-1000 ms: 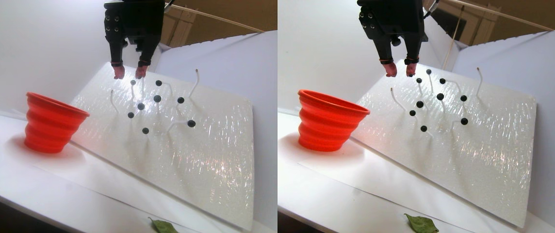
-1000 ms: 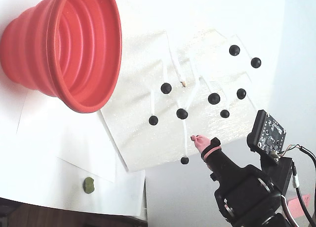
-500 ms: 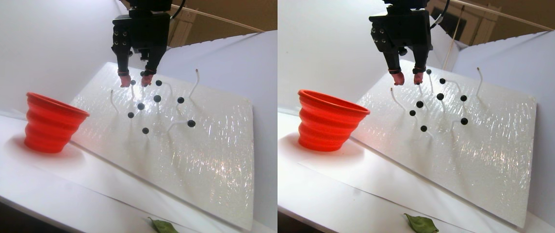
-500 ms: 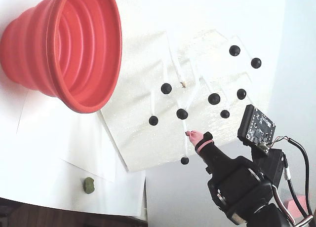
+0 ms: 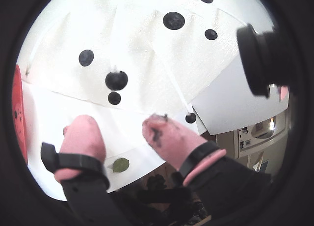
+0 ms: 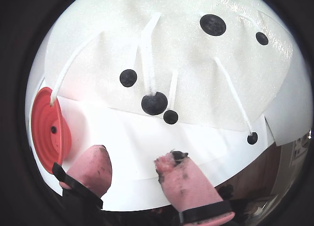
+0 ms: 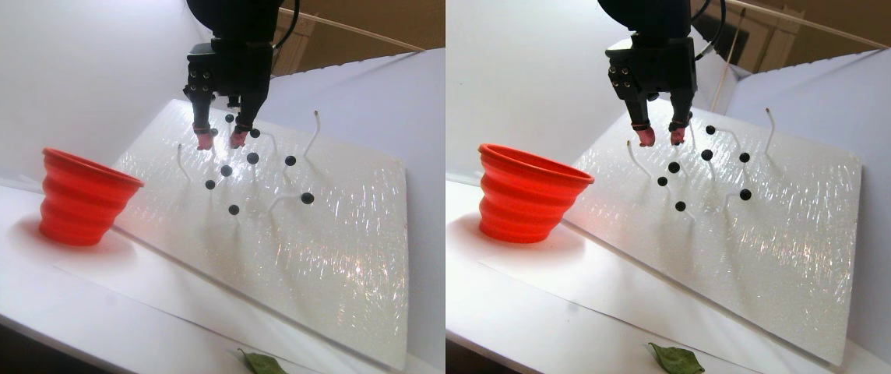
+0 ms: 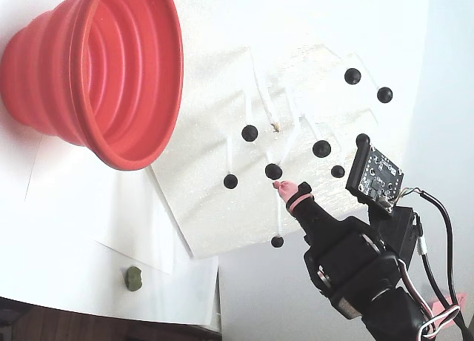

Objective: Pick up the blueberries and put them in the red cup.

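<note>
In a wrist view my gripper (image 5: pixel 120 132) has its pink fingers (image 5: pixel 83 137) apart, holding nothing. In the stereo pair view it hangs over the blueberries (image 7: pixel 252 158) on the white board (image 7: pixel 321 257). The red cup (image 7: pixel 79 199) stands left.

Red cup (image 7: pixel 81 199) was a uniform red-orange, ribbed in stepped bands. Blueberries (image 7: pixel 252 158) were glossy black-blue against a white board (image 7: pixel 336 257) with a glittery, speckled sheen. Stems (image 6: pixel 147 54) on the board were white. Gripper (image 7: pixel 219 139) body was black, its fingertips (image 5: pixel 83 137) pink with dark smudges, banded black and pink. Worktop (image 7: pixel 17 280) was plain white. Leaf (image 7: pixel 262 363) was dull green.
</note>
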